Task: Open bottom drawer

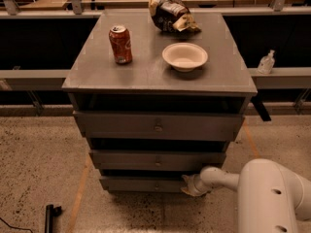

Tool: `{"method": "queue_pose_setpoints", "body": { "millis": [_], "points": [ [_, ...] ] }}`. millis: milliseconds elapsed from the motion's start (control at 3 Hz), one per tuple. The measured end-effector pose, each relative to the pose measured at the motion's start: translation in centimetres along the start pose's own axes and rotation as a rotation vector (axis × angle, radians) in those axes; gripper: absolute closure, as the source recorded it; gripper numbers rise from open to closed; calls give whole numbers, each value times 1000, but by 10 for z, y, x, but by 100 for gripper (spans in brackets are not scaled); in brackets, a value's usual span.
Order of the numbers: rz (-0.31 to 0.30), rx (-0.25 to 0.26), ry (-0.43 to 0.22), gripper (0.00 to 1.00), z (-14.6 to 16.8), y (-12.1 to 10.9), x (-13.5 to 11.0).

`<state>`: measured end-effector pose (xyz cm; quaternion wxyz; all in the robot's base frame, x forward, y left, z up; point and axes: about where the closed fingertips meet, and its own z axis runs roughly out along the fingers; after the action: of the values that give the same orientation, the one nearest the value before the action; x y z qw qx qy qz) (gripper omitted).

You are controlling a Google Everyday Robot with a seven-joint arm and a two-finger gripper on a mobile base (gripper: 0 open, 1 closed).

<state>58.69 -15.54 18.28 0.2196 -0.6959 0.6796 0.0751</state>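
Judging step: opening the gripper at bottom drawer (141, 183), lowest of three, near floor | gripper (191, 185) at its right end, beside the middle knob; open or shut: partly open | advice: pull straight out, level, slowly, sparing can (120, 43) and bowl (184, 56).

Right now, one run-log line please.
white robot tool: at right end of thin grey wooden bottom drawer front | centre knob: free

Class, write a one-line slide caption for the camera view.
Robot's tool at the right end of the bottom drawer; can, bowl and bag on top.
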Motion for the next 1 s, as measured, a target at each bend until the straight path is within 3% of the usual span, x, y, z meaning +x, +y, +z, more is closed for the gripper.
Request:
{"method": "queue_pose_setpoints", "body": {
  "millis": [333, 1000],
  "points": [
    [0, 0, 0, 51, 0, 0, 0],
    [0, 0, 0, 4, 0, 0, 0]
  ]
}}
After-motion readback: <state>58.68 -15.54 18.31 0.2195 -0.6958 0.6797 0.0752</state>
